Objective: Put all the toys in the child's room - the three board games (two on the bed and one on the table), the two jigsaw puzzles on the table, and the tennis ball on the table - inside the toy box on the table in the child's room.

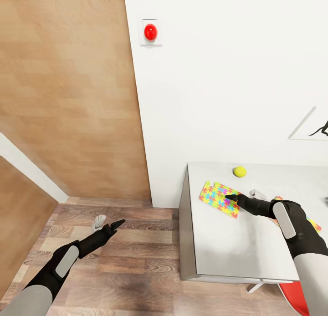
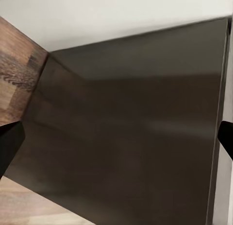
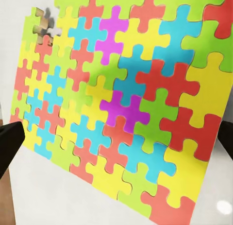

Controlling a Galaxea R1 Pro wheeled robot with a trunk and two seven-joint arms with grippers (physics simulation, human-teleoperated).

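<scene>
From the head camera I saw the jigsaw puzzle (image 1: 219, 199) flat on the table (image 1: 228, 247), long axis slanting toward the right gripper (image 1: 241, 196), fingers apart above it (ball (image 1: 239, 171) behind). Left gripper (image 1: 108, 224) open over floor. Right wrist: puzzle (image 3: 121, 103) between spread fingertips.

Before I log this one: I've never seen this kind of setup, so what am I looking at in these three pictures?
It is a simulated two-armed robot. The big picture comes from its head camera, looking down over both arms. The other two come from cameras near each hand.

The left hand is open over the wood floor, holding nothing; its camera sees a dark panel.

The right hand is open over the table, just above a jigsaw puzzle, which its camera shows close up. It grips nothing. A second puzzle peeks from behind that arm. A tennis ball lies near the wall.
</scene>
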